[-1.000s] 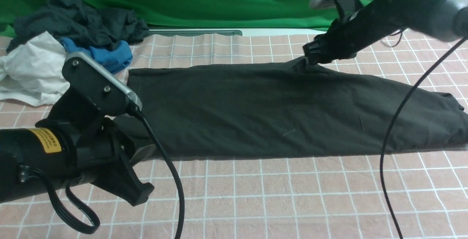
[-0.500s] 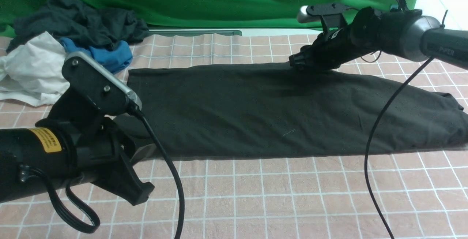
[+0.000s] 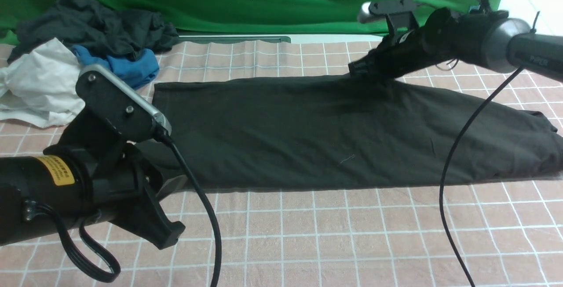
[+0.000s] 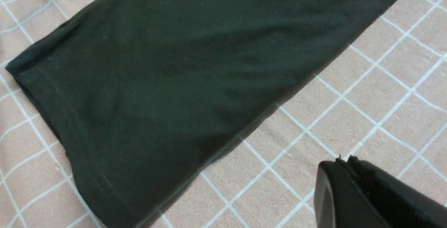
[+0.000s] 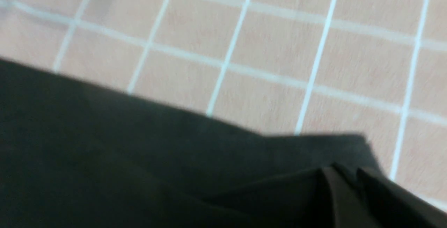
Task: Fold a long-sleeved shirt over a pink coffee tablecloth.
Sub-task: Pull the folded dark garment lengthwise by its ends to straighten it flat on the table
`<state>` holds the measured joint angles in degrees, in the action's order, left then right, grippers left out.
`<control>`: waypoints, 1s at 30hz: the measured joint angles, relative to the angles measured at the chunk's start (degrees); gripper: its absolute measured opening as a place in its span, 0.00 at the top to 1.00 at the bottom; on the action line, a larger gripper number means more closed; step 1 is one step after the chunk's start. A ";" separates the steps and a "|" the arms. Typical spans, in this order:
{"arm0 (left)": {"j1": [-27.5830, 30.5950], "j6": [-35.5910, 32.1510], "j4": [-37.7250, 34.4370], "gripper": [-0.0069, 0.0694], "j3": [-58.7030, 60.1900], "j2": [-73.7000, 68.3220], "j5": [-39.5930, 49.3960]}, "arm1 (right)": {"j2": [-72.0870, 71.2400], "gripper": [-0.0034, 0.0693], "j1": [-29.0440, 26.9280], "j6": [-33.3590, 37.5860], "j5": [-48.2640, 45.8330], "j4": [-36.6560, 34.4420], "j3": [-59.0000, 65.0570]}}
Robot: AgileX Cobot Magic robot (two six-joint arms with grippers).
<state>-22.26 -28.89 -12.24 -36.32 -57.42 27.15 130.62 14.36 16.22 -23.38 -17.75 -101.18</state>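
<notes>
The right claw [image 3: 357,70] is pinching the far edge of the shirt [image 3: 334,133]. Its jaws are closing tight on the fabric, which is rising in a small peak up to the tips. From that claw the shirt is spreading toward the robot and off to both sides as one long folded band, lying flat on the cloth [image 3: 334,234]. The longer stretch is running to the claw's left. In the blurred right wrist view a bunched fold is sitting right at the claw, with bare grid squares showing past the shirt's edge.

The left claw [image 4: 344,167] is hanging with its fingers pressed together, gripping nothing. It is sitting over bare cloth just beside the shirt's near long edge, close to the hemmed end. The shirt is lying ahead of it and to its right, not touching it. Its tips are well above the cloth, not touching it.

A heap [image 3: 88,45] of black, blue and white clothes is lying well ahead of the left claw and to its left, just beyond the shirt's far hemmed corner. A green backdrop [image 3: 264,1] is hanging beyond the right claw, past the cloth's far edge. A cable [image 3: 442,199] is drooping from the right arm behind that claw, crossing in front of the shirt in the front view.
</notes>
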 joint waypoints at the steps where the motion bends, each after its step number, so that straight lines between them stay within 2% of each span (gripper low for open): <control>1: 0.00 0.00 0.00 0.89 0.07 0.00 -0.08 | -0.40 0.90 0.00 0.42 0.67 0.00 0.00; 6: 0.00 0.00 0.06 0.89 0.07 0.00 -0.15 | -0.33 0.89 0.00 0.82 3.19 -0.01 0.00; 9: 0.00 0.00 0.06 0.89 0.07 0.00 -0.15 | -0.06 0.82 0.00 0.82 4.71 0.05 0.00; 12: 0.00 0.00 0.22 0.89 0.07 0.00 -0.15 | 0.03 0.54 -0.15 0.77 6.28 0.23 0.00; 14: 0.00 0.00 0.29 0.89 0.07 0.00 -0.15 | -0.69 0.40 -0.60 0.39 5.74 0.41 0.00; 16: 0.00 0.00 0.35 0.89 0.07 0.00 0.03 | -2.25 0.32 -1.45 -0.36 3.86 0.91 0.00; 18: 0.00 0.25 0.12 0.89 0.07 0.00 0.44 | -5.31 0.32 -3.13 -0.64 0.00 1.85 0.00; 20: 0.00 0.25 -0.78 0.89 0.07 0.20 0.70 | -8.55 0.38 -4.90 -0.64 -4.51 3.48 0.15; 22: 0.00 -0.23 -2.14 0.89 -0.12 1.57 0.96 | -13.63 0.50 -7.97 -0.69 -11.30 6.26 1.46; 24: 0.00 -0.86 -4.06 0.89 -1.12 4.09 0.45 | -19.24 0.57 -12.13 -1.32 -17.17 8.24 5.69; 27: 0.00 -1.62 -5.86 0.89 -2.77 7.77 -1.53 | -23.51 0.57 -16.99 -3.96 -22.35 9.23 11.89; 29: 0.00 -2.17 -6.59 0.89 -3.99 10.32 -2.83 | -24.92 0.53 -19.88 -5.76 -25.00 9.54 15.46; 30: 0.00 -2.35 -7.05 0.89 -4.96 12.39 -4.26 | -25.56 0.47 -23.07 -7.27 -27.19 10.09 18.82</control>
<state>-22.26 -31.24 -19.29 -41.28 -45.03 22.90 105.06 -8.72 8.95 -50.57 -7.65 -82.35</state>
